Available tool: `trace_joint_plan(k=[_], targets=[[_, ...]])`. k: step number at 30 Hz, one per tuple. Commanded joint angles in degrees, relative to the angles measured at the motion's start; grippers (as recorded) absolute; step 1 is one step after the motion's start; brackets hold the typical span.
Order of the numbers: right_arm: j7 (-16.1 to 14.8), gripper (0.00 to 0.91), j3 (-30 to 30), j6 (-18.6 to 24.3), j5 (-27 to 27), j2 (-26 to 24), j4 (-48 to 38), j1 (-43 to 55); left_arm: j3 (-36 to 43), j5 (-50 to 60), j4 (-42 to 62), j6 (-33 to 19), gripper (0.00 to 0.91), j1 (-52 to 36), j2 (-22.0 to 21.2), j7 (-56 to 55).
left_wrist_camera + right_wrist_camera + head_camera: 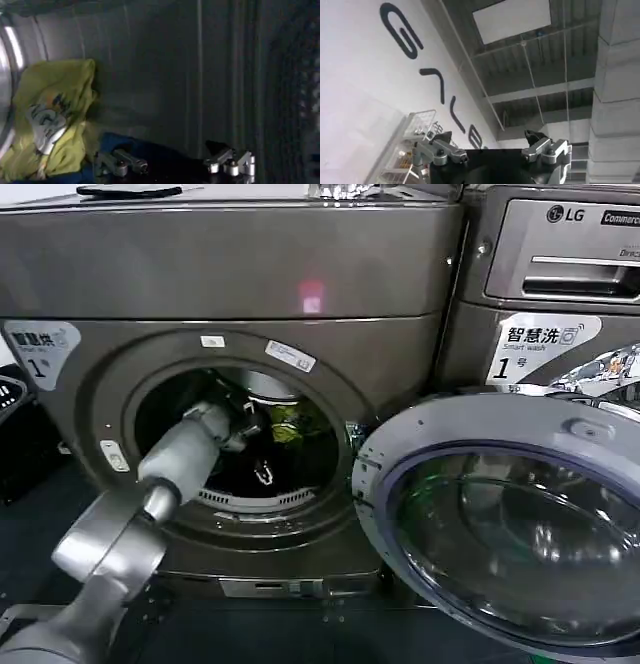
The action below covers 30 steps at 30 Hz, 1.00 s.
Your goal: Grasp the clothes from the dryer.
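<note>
Left claw (175,162) reached deep through the porthole of the dryer (80,274), fingers spread wide and empty, poised just above the navy garment (150,150) lying on the drum floor. Yellow-green shirt (55,115) bunched beside the navy one, against the drum wall, printed side showing. Door (500,524) swung fully open on the robot's right. Right claw (492,150) parked away from the machine, aimed at the ceiling, fingers wide apart, holding nothing.

Likely step: closing on the fabric. Risks from here — pinching only a thin fold and losing it on withdrawal, dragging the garment against the porthole rim, or scraping fingertips on the drum if pushed lower. Also possible: catching both garments at once and dropping one at the lip.
</note>
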Motion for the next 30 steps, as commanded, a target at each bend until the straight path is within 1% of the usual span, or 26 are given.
trace_joint_plan(k=[1,3,6,12,18,26,30], targets=[[0.0,0.907,0.2,0.1,0.0,0.1,0.0,-0.1,4.3,-6.4,-7.3,-0.9,0.907,2.7,4.1,3.4],[0.0,0.907,0.2,0.1,0.0,0.2,0.1,-0.1,5.4,-8.6,-9.7,0.4,0.907,4.0,5.6,3.9],[0.0,0.907,0.1,0.0,0.0,0.2,0.4,0.0,5.4,-7.6,-8.0,1.1,0.907,3.9,5.5,4.1],[-0.1,0.907,-0.4,0.2,-0.2,0.5,0.3,0.6,5.6,2.6,-2.2,-1.1,0.907,2.2,3.1,4.5],[-0.2,0.907,-0.6,0.3,-0.2,0.3,-0.2,0.7,5.7,8.4,0.2,0.4,0.907,-0.6,0.7,3.5],[-0.3,0.907,-1.9,0.5,-0.9,0.3,-0.2,1.7,8.4,13.1,1.6,1.7,0.907,-2.8,0.0,2.2],[-0.4,0.907,-2.3,0.6,-1.1,0.1,-0.3,2.0,9.4,13.4,3.4,1.9,0.907,-3.2,-0.7,1.8]])
